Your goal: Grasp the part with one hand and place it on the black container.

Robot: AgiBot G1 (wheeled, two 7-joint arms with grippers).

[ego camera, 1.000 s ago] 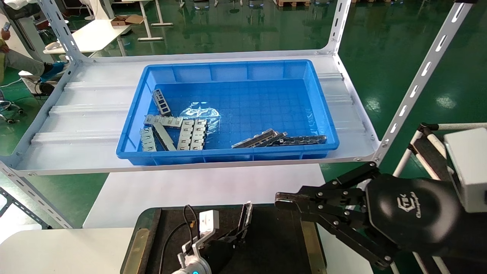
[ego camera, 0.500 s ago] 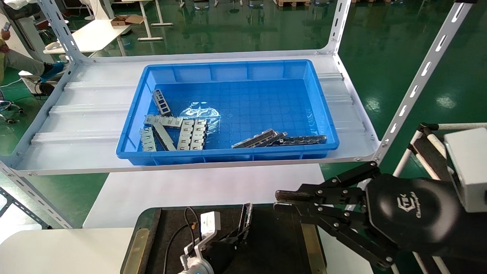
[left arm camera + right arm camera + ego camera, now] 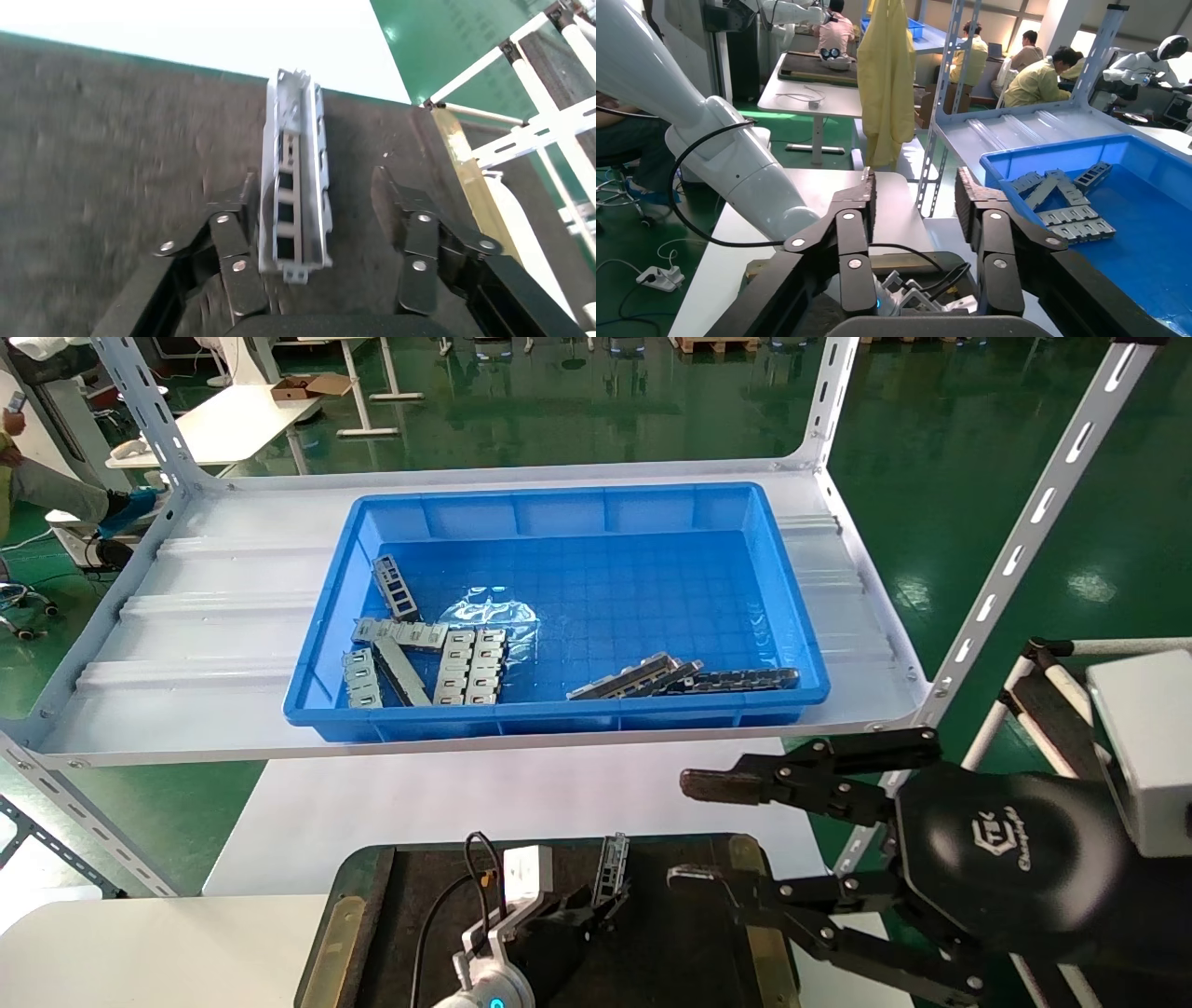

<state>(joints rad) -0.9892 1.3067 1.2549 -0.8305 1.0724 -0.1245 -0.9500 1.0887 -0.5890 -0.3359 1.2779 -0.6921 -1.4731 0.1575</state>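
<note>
The part [image 3: 612, 866], a silver-grey channel strip with rectangular cutouts, lies on the black container [image 3: 666, 947] near its far edge. In the left wrist view the part [image 3: 295, 186] rests on the rough dark container surface [image 3: 105, 140]. It touches one finger [image 3: 242, 210] of my left gripper [image 3: 314, 203], and the other finger [image 3: 385, 203] stands clear of it. The left gripper [image 3: 596, 904] is open around the part. My right gripper [image 3: 705, 831] hovers open and empty beside the container's right edge, and its right wrist view [image 3: 912, 203] shows spread fingers.
A blue bin [image 3: 559, 721] stands on the white shelf [image 3: 186, 645] ahead, holding several more metal strips [image 3: 643, 677] and flat plates [image 3: 466, 663]. A white table [image 3: 466, 794] lies between shelf and container. Rack uprights [image 3: 1015, 551] stand on the right.
My left gripper has opened and let go of the part, which now sits on the container. My right gripper's fingers, shut before, have opened partway.
</note>
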